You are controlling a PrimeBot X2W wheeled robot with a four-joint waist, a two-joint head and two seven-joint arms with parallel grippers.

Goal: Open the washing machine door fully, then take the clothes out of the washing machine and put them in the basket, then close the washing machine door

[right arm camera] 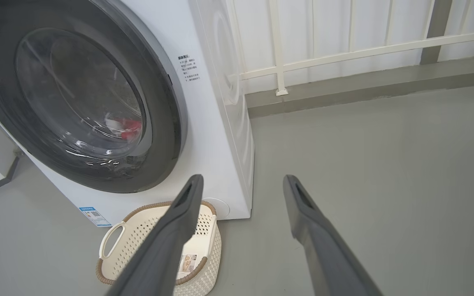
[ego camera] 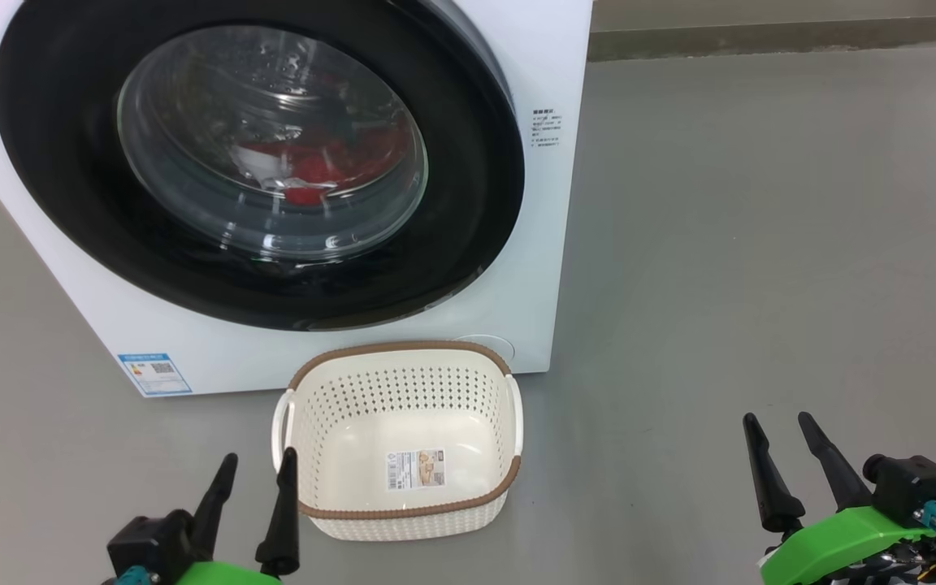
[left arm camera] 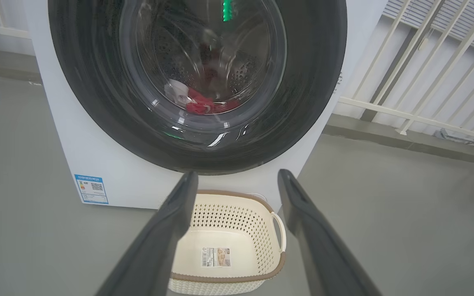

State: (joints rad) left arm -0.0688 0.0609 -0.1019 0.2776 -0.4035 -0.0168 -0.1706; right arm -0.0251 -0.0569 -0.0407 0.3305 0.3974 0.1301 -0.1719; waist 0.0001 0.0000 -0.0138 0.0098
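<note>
The white washing machine (ego camera: 338, 357) stands on the floor with its round black-rimmed door (ego camera: 468, 203) shut against the front. Through the glass I see the red and white clothes (ego camera: 314, 166) lying in the drum, also visible in the left wrist view as clothes (left arm camera: 198, 105). The empty cream basket (ego camera: 403, 406) sits on the floor right in front of the machine. My left gripper (ego camera: 258, 463) hovers open at the basket's near left corner. My right gripper (ego camera: 778, 422) is open over bare floor, well to the basket's right.
Grey floor (ego camera: 760, 244) spreads to the right of the machine. A low kerb and white railing (right arm camera: 344, 53) run along the wall behind. A blue label (ego camera: 153, 374) marks the machine's lower left front.
</note>
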